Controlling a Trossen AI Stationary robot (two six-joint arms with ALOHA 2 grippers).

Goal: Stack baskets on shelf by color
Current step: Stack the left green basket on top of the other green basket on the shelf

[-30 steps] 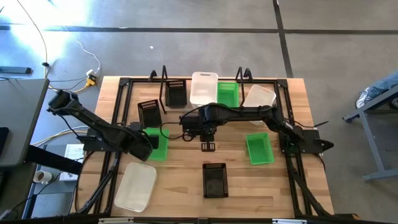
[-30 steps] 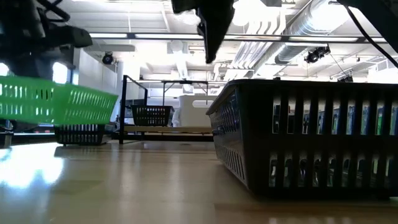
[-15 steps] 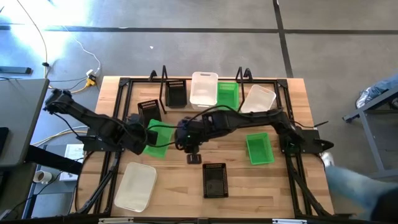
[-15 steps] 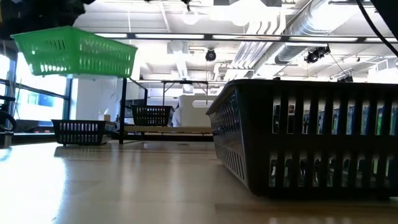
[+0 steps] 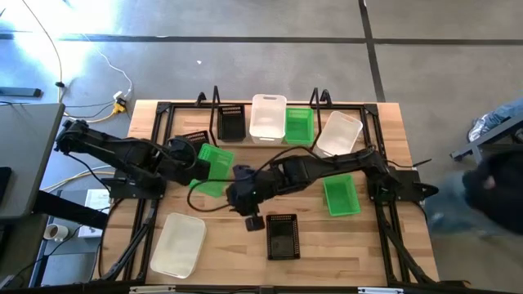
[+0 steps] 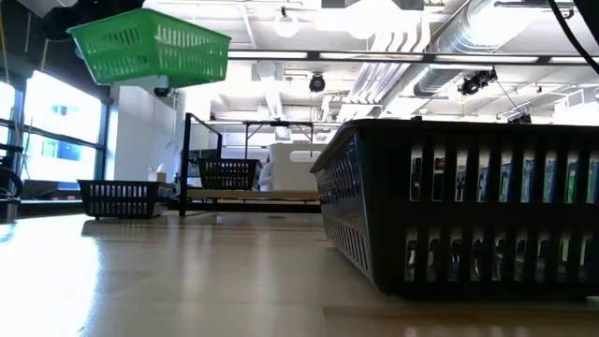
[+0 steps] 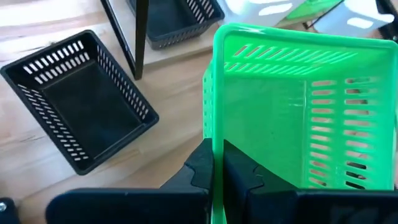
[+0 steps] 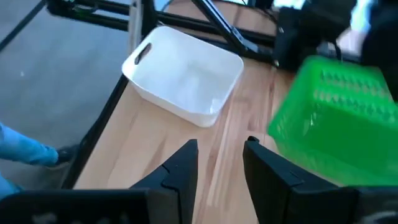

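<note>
Since a second ago, bright green perforated plastic basket (image 5: 209, 169) has lifted clear of the wooden table (image 5: 221, 245), pinched by one wall in the left gripper (image 7: 217, 171); empty, airborne beside the low black wire shelf (image 5: 214, 104), probably bound there. Right gripper (image 8: 219, 163) swung over mid-table, fingers parted, holding nothing.

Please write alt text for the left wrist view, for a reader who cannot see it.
The left gripper is shut on the rim of a green basket, held above the wooden table. An empty black basket sits on the table beside it.
</note>
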